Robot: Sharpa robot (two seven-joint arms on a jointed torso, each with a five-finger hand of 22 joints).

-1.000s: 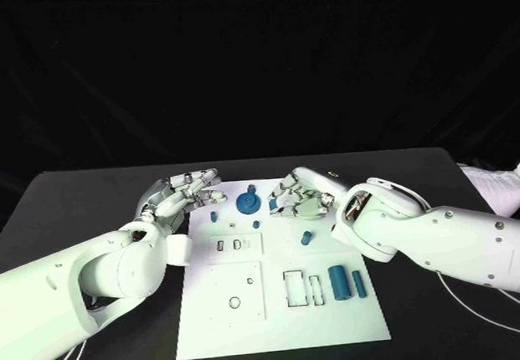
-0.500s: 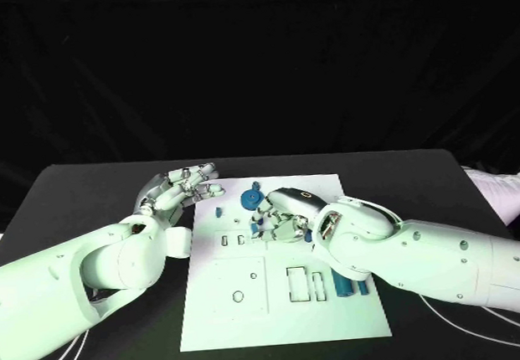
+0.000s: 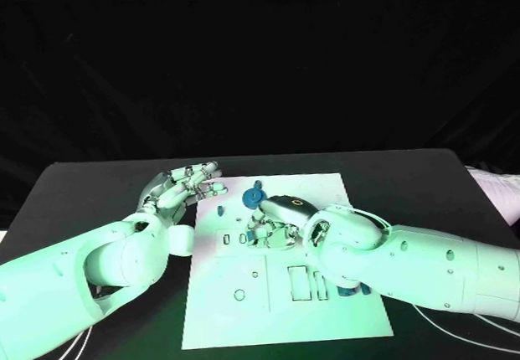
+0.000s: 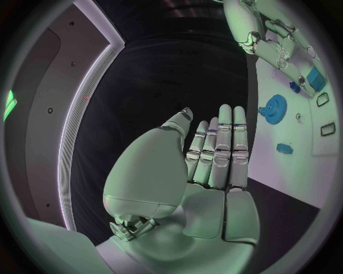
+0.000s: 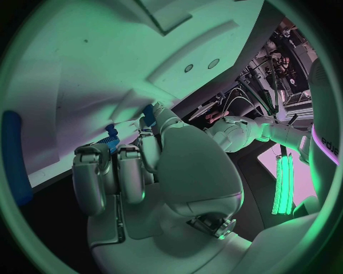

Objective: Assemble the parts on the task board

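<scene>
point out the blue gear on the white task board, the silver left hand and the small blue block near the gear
blue gear [image 4: 272, 106], left wrist view, on its toothed face
silver left hand [image 4: 214, 154], left wrist view, on its straight fingers
small blue block [image 4: 284, 148], left wrist view, on its top face

Smooth white arm shells, pale cables beneath, silver jointed left robot hand [image 3: 186, 186].

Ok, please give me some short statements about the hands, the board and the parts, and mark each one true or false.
1. The left hand holds a blue part. False: its fingers are straight and hold nothing.
2. The right hand is over the board. True.
3. The blue gear is on the board. True.
4. The gear lies on the black table. False: it is on the white board.
5. The left hand is at the board's far left corner. True.
</scene>
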